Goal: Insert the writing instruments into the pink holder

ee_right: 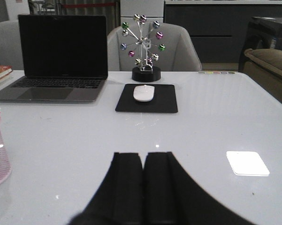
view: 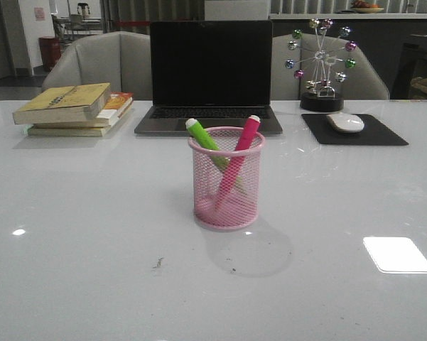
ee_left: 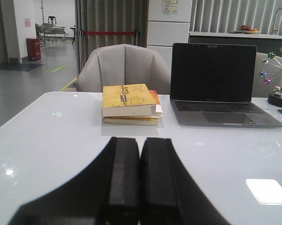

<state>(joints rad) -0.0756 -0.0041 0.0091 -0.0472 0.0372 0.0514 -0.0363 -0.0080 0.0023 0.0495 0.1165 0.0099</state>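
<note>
Tabletop: pink holder (view: pixel 226 181) mesh veils both markers' (view: pixel 243 144) lower ends.

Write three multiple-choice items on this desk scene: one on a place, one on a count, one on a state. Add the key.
1. The pink holder stands:
A. in front of the laptop
B. on the books
C. on the mouse pad

2. Markers inside it:
A. none
B. two
C. four

3. The left tool is:
A. open
B. holding a marker
C. shut, empty

Key: 1 A, it sits nearer the camera than the laptop. 2 B, green marker and pink marker. 3 C, its fingers meet around nothing.
</note>
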